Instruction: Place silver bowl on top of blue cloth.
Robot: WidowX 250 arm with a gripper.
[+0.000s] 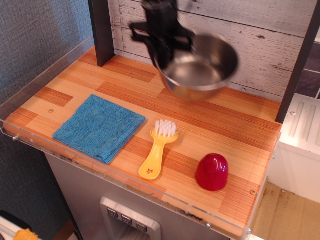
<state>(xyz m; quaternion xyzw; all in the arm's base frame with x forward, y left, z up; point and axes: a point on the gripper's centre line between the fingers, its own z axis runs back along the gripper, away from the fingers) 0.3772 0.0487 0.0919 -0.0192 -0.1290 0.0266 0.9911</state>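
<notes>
Silver bowl (200, 67): rigid, smooth, likely slippery; end effector (162, 47) clamps its left rim, bowl airborne.

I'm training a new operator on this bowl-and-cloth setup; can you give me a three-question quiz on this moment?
1. True or false: the silver bowl rests on the blue cloth.
2. What lies between the blue cloth and the red cup?
A. a spoon
B. a yellow brush
C. a sponge
3. Fill in: the gripper holds the bowl by its ____.

Key:
1. False; it is lifted, clear of the wooden counter, motion-blurred.
2. B
3. rim
</notes>
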